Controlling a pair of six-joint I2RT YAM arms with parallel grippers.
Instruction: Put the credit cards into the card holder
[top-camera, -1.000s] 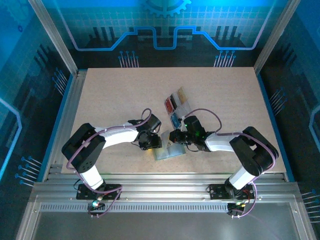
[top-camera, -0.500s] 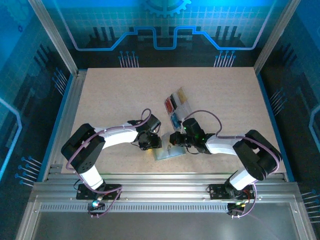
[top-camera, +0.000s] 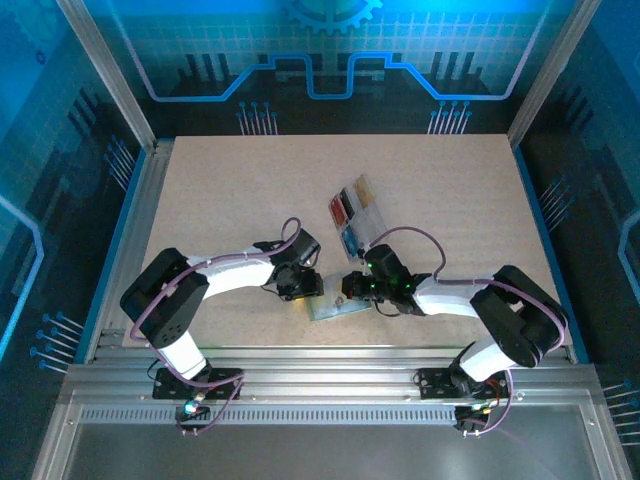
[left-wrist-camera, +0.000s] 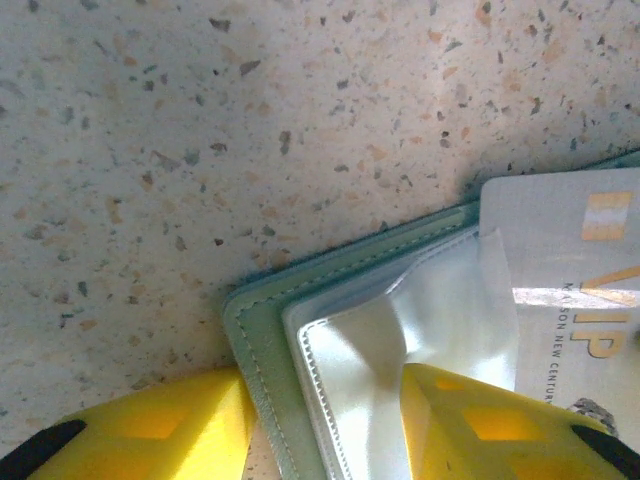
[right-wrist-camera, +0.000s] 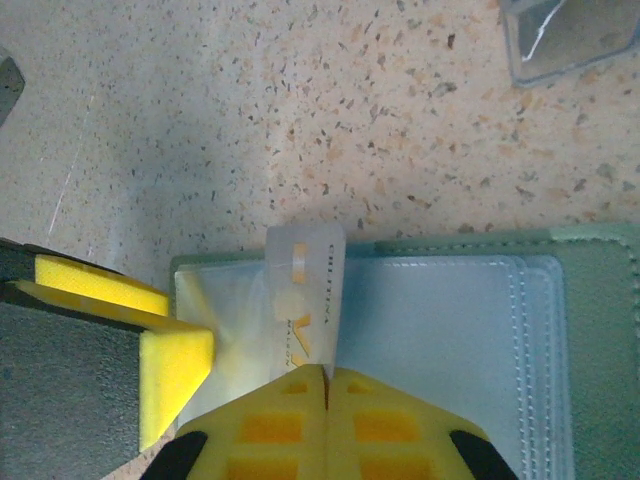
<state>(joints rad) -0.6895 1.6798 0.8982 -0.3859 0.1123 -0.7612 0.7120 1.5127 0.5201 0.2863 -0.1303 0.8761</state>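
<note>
Right wrist view: the right gripper (right-wrist-camera: 327, 378) is clenched on the near end of a pale grey-white plastic card (right-wrist-camera: 303, 275) lettered VIP. The card lies across the open, sage-green folding card holder (right-wrist-camera: 592, 320), beside its clear film sleeve (right-wrist-camera: 430, 330). In the left wrist view the left gripper (left-wrist-camera: 322, 388) straddles the holder's stitched corner. Its jaws stand apart, and I cannot tell whether they pinch the corner or only pin it. The film there bulges upward and seems to overlap one card edge.

The step appears to be seating the card. It should stay flat and square to the pocket mouth, then slide in slowly while the left fingers steady the holder, so it does not catch on the seam.

The holder lies on the speckled table (top-camera: 230, 200) between both arms, near the front edge. Coloured stacks wait in a clear compartmented tray (top-camera: 356, 212) just beyond.
</note>
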